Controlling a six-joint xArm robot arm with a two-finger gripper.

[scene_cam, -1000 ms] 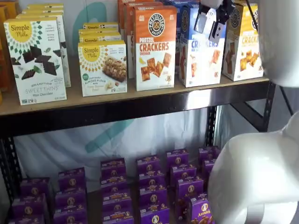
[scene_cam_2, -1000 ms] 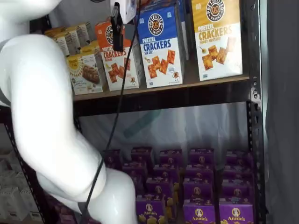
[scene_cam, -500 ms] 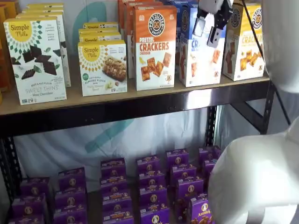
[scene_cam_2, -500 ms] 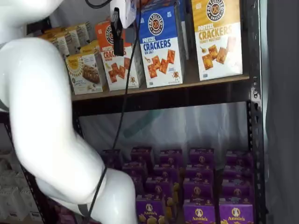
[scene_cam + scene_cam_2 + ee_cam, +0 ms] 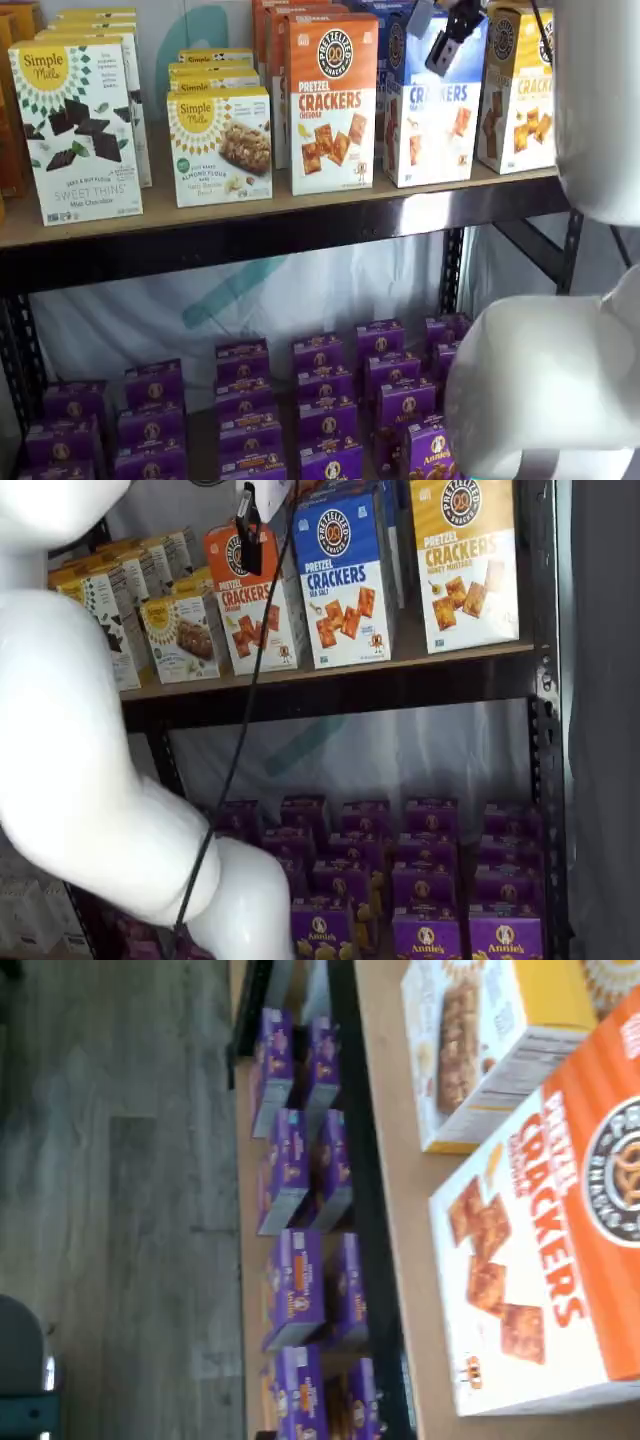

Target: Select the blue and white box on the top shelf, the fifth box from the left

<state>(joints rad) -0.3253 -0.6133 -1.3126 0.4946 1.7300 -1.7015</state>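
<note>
The blue and white box (image 5: pixel 432 115) stands upright on the top shelf (image 5: pixel 300 228) between an orange-topped cracker box (image 5: pixel 332 100) and a yellow-topped cracker box (image 5: pixel 518 95). It shows in both shelf views (image 5: pixel 345 580). My gripper (image 5: pixel 433 33) hangs from the view's top edge in front of the blue box's upper part, open and empty, apart from the box. In a shelf view only one black finger (image 5: pixel 249 542) shows, side-on, in front of the orange-topped box. The wrist view shows the orange-topped box (image 5: pixel 545 1260) and the shelf board (image 5: pixel 400 1180); the blue box is out of it.
Simple Mills boxes (image 5: pixel 220 145) (image 5: pixel 75 130) stand further left on the shelf. Several small purple boxes (image 5: pixel 325 395) fill the lower level. My white arm (image 5: pixel 560 380) fills the right foreground; in a shelf view the arm (image 5: pixel 90 760) covers the left. A black cable (image 5: pixel 245 700) hangs down.
The gripper has moved upward in front of the blue box, near its top. The arm's large links have shifted down. No box has moved.
</note>
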